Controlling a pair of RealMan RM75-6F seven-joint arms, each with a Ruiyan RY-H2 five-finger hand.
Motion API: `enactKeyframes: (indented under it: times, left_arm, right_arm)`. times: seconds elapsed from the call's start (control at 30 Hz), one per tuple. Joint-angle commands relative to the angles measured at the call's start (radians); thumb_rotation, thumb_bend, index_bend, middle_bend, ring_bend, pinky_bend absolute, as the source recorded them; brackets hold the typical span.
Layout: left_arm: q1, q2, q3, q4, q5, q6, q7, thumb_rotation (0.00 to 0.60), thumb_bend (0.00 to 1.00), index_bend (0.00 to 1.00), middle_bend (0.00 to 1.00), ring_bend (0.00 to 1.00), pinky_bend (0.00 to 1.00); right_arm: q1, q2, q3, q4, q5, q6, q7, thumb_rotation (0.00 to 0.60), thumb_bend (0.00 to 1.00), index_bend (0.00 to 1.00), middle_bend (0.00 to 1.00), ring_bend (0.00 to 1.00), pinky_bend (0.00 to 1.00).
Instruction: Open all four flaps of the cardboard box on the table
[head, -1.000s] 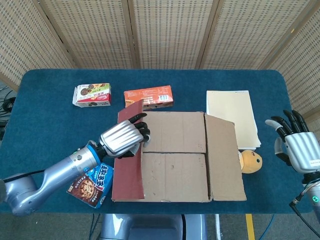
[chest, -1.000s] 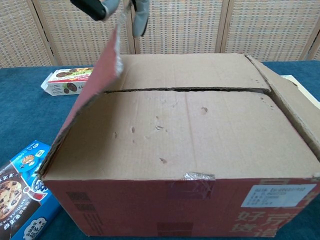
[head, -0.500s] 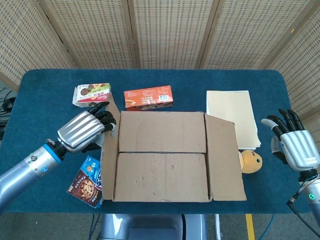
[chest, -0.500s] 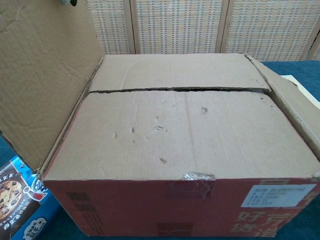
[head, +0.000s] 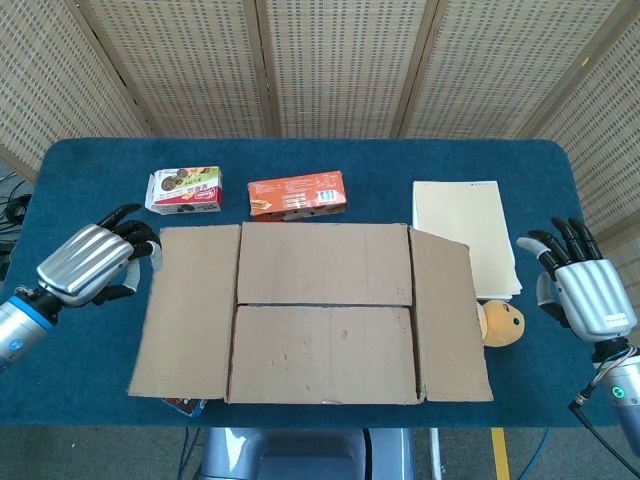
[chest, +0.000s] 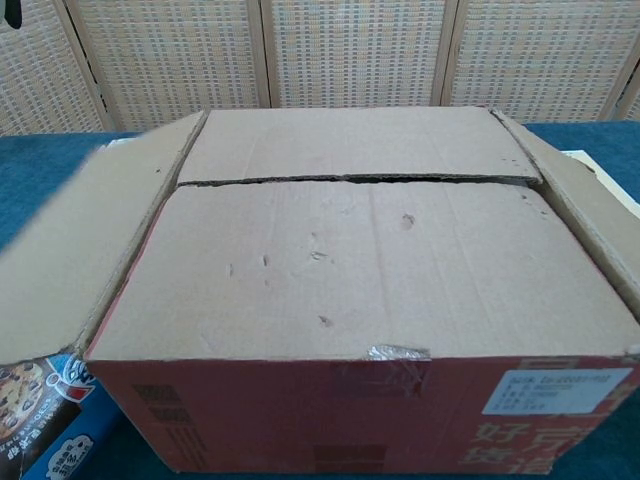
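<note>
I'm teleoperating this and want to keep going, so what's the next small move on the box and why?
Probably bring the left hand in to the gap between the long flaps and lift one open. The left side flap already lies splayed open, the right one too, and the two long flaps remain closed.

Left hand hovers empty, fingers loosely curled; right hand hangs empty, fingers spread upward.

Chinese characters "好吉" on cardboard box
</note>
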Motion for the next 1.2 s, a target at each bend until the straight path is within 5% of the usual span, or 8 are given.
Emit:
enactKeyframes:
  times: [0.03, 0.13, 0.3, 0.53, 1.2]
  left_arm:
    - [0.018, -0.028, -0.008, 0.001, -0.018, 0.025, 0.04, 0.473, 0.63, 0.42, 0.28, 0.16, 0.05]
    - [0.029, -0.074, -0.014, -0.006, -0.04, 0.039, 0.101, 0.472, 0.39, 0.31, 0.15, 0.06, 0.04]
    - [0.028, -0.155, -0.025, -0.011, -0.085, 0.047, 0.228, 0.472, 0.22, 0.18, 0.01, 0.0, 0.0]
    - [0.009, -0.29, -0.051, -0.033, -0.167, 0.073, 0.42, 0.471, 0.18, 0.08, 0.0, 0.0, 0.0]
    - [-0.094, -0.608, -0.063, -0.007, -0.389, 0.087, 0.769, 0.471, 0.19, 0.05, 0.0, 0.0, 0.0]
  right_arm:
    - [0.0, -0.002, 0.0, -0.001, -0.001, 0.001, -0.002, 0.6, 0.81, 0.21, 0.2, 0.0, 0.0]
    - [-0.002, -0.005, -0.002, 0.0, 0.0, 0.0, -0.001, 0.6, 0.81, 0.21, 0.2, 0.0, 0.0]
    - [-0.008, -0.006, -0.004, 0.002, 0.001, 0.008, 0.001, 0.6, 0.81, 0.21, 0.2, 0.0, 0.0]
    - [-0.019, -0.007, -0.006, 0.008, 0.0, 0.022, 0.011, 0.6, 0.8, 0.21, 0.2, 0.0, 0.0]
    - [-0.036, -0.011, -0.014, 0.033, -0.006, 0.036, 0.043, 0.6, 0.81, 0.21, 0.2, 0.0, 0.0]
